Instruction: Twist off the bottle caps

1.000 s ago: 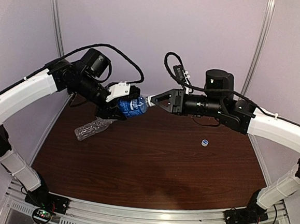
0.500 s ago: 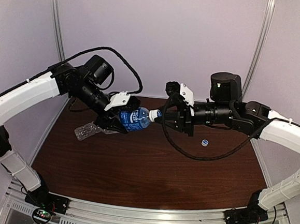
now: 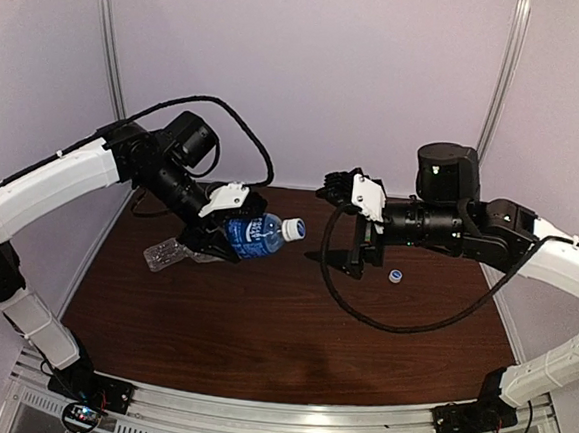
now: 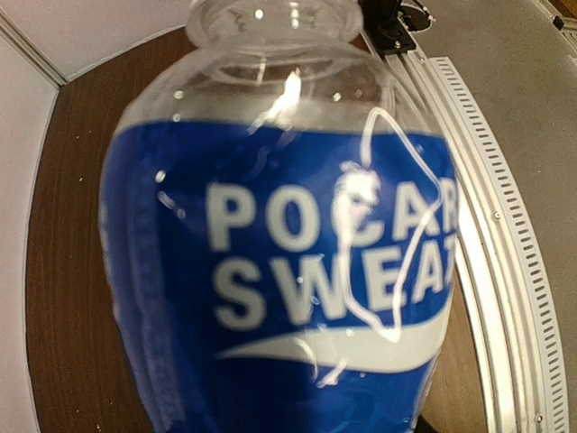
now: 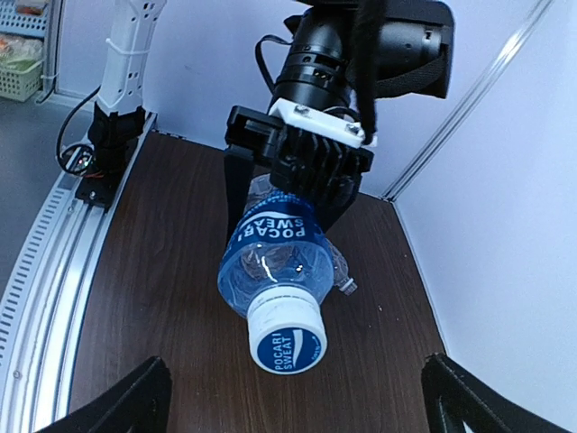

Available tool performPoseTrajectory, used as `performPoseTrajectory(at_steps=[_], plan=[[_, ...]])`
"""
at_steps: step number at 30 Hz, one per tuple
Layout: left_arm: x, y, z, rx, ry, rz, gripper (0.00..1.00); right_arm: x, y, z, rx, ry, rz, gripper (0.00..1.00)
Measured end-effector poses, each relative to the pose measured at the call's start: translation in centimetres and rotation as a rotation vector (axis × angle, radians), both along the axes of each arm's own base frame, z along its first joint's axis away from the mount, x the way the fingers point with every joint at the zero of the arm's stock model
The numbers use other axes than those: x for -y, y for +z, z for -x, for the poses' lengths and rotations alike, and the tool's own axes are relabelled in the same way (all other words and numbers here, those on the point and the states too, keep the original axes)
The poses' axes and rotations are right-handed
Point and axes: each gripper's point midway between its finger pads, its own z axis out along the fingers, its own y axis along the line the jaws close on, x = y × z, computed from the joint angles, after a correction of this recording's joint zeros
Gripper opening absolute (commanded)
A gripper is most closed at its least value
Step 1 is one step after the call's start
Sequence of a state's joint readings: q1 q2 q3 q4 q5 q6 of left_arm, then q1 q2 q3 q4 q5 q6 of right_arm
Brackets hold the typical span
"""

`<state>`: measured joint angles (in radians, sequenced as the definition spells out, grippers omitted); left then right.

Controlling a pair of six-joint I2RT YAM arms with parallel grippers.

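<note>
My left gripper [image 3: 226,234] is shut on the blue-labelled bottle [image 3: 255,235], holding it above the table with its neck pointing right. The white bottle cap [image 3: 293,229] sits on that neck. In the left wrist view the blue label [image 4: 288,298] fills the frame and hides the fingers. My right gripper [image 3: 343,226] stands open a short way right of the cap, touching nothing. In the right wrist view the cap [image 5: 287,336] faces the camera, well ahead of the wide-apart fingertips [image 5: 122,401]. The unlabelled bottle [image 3: 171,253] lies on the table behind. A second loose cap [image 3: 395,277] rests on the table.
The brown table [image 3: 281,326] ends at a metal rail [image 3: 273,421] along the near edge, where both arm bases are bolted. Pale walls and upright posts [image 3: 105,41] close off the back and sides. A black cable [image 3: 402,321] loops under the right arm.
The right gripper was shut on the bottle's cap; it has opened and drawn back to the right. The cap remains on the bottle. The left gripper keeps holding the bottle, slightly lower.
</note>
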<state>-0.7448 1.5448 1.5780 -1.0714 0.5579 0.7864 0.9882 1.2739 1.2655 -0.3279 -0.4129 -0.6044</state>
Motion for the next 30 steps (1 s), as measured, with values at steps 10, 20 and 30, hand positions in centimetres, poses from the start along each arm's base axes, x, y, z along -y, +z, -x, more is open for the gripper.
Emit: performPoseTrajectory(at_steps=[10,20,30], plan=[[-0.6,-0.4,-2.1,0.05,0.11,-0.046,0.48,0.7,4.0,-3.6,-0.513,-0.285,-0.348,0.85],[-0.7,0.0,-4.6,0.126,0.217,-0.058,0.48,-0.9,0.4,-6.6,-1.055,-0.423,-0.463,0.65],[-1.2,-0.2,-5.3,0.144,0.251,-0.08,0.47,-2.1,-0.7,-6.4,-1.162,-0.38,-0.444,0.66]])
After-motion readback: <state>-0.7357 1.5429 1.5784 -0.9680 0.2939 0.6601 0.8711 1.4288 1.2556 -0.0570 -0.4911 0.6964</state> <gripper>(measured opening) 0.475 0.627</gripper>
